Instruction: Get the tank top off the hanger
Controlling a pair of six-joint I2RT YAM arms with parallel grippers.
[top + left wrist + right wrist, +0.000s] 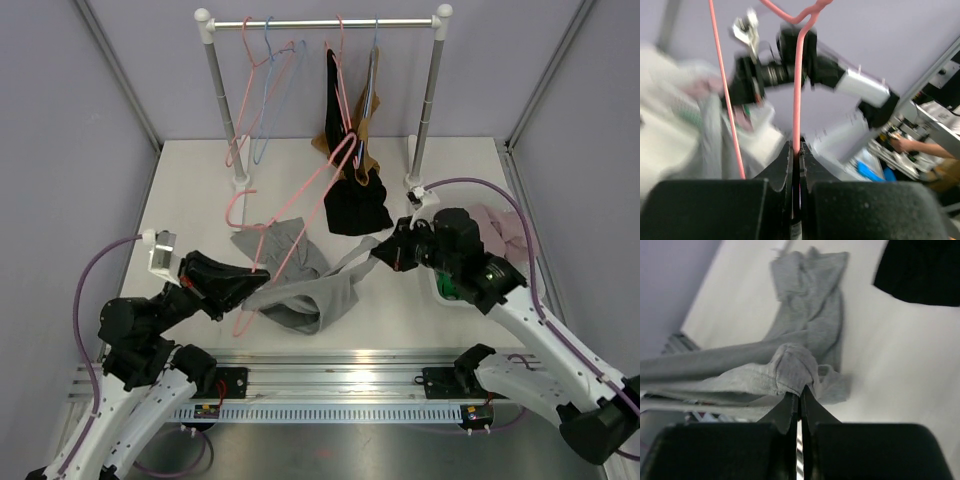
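A pink wire hanger [322, 196] lies slanted over the table, its lower part threaded through the grey tank top [310, 295]. My left gripper [258, 272] is shut on the hanger's wire near the garment. In the left wrist view the pink wire [798, 90] runs straight up from between the closed jaws of that gripper [799, 152]. My right gripper [377, 255] is shut on a grey strap stretched out to the right. The right wrist view shows that gripper [800, 394] pinching a bunched fold of the tank top [810, 335].
A clothes rack [322, 22] at the back carries pink and blue hangers, plus a black and a brown garment [345, 100]. A black cloth [357, 205] lies under it. Pink cloth [505, 235] and a white bin [445, 288] sit at the right.
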